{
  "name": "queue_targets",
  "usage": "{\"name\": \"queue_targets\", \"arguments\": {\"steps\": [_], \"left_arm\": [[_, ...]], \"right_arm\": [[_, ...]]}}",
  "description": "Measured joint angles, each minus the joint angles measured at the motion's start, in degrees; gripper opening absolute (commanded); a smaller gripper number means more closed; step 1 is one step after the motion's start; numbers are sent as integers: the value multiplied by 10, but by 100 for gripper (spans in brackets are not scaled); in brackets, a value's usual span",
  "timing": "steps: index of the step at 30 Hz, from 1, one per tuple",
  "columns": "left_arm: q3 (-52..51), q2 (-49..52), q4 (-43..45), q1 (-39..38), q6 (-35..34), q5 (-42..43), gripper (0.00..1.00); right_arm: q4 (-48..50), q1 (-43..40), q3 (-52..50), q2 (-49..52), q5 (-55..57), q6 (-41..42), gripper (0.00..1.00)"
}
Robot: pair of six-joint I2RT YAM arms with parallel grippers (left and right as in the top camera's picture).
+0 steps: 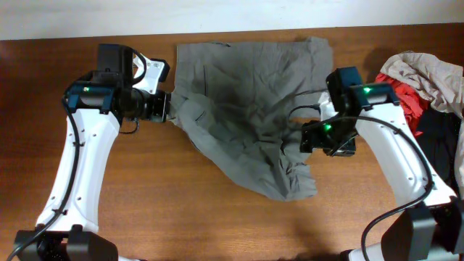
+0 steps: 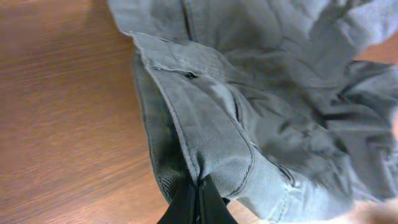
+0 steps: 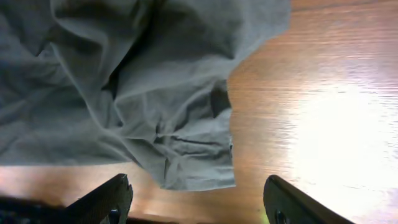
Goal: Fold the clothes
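The clothes (image 1: 246, 109), wrinkled grey-olive shorts, lie spread across the middle of the wooden table. My left gripper (image 1: 172, 109) is at their left edge. In the left wrist view its black fingertips (image 2: 199, 196) are shut on a seamed fold of the clothes (image 2: 249, 112), next to a pocket. My right gripper (image 1: 303, 138) hovers at the shorts' right side, open. In the right wrist view a corner of the clothes (image 3: 193, 168) lies just ahead of the gap between its wide-set fingers (image 3: 115, 199), and nothing is held.
A pile of other garments sits at the right edge: pale beige (image 1: 424, 72), red (image 1: 406, 98) and black (image 1: 438, 134). The table's far edge (image 1: 72, 38) runs along the top, just behind the shorts. Bare wood (image 1: 181, 210) shows in front.
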Motion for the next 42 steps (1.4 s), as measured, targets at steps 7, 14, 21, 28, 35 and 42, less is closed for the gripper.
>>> {"name": "queue_targets", "arguments": {"steps": [7,14,21,28,35,42], "left_arm": [[0,0,11,0,-9,-29,1],[0,0,11,0,-9,-32,1],[0,0,11,0,-9,-46,1],[0,0,10,0,-9,-52,1],[0,0,-3,0,-9,-80,1],[0,0,-2,0,-9,-96,1]], "right_arm": [[41,53,-108,-1,-9,-3,74],[98,107,-191,-1,-11,-3,78],[118,111,-245,-1,-11,34,75],[155,111,-251,-1,-31,57,4],[35,101,-135,-20,-27,57,4],[55,9,32,-43,50,63,4]]}}
